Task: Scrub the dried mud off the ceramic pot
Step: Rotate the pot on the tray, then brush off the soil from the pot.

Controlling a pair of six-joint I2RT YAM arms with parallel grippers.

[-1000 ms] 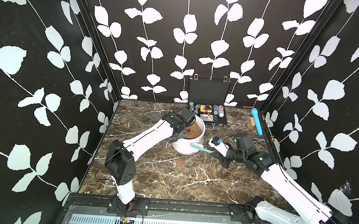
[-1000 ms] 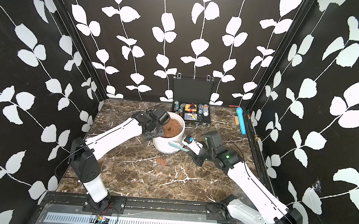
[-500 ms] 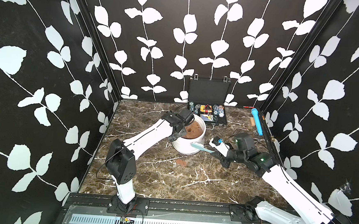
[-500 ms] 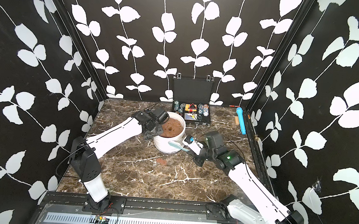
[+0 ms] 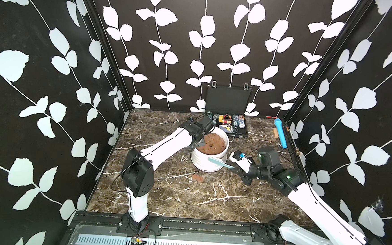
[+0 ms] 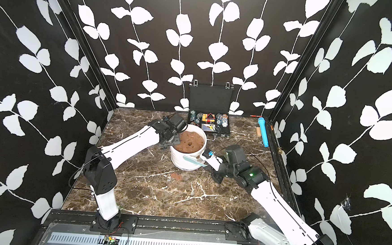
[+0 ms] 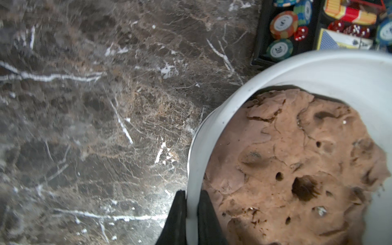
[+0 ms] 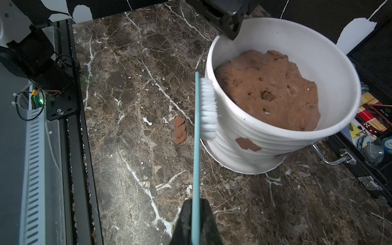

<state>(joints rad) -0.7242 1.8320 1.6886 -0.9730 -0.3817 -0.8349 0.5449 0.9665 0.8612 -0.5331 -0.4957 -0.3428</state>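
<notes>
Now, left wrist: your left tool is pinched shut on the ceramic pot at its rim. Right wrist: your right tool clamps the brush, bristles against the ribs; next, sweep onto the dried mud. In a top view the pot sits mid-frame on the marbled surface, leaf-papered walls around.

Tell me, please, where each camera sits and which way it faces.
Top views: high at the front, facing down and back over the table; both arms show, left gripper on the pot, right gripper holding the brush.
Left wrist: above the pot, facing down at its rim and brown fill; only its fingertips show, clamped on the rim.
Right wrist: beside the pot, facing along the brush to a mud patch; its fingertips and the left gripper show.
Shared: all see the pot.
</notes>
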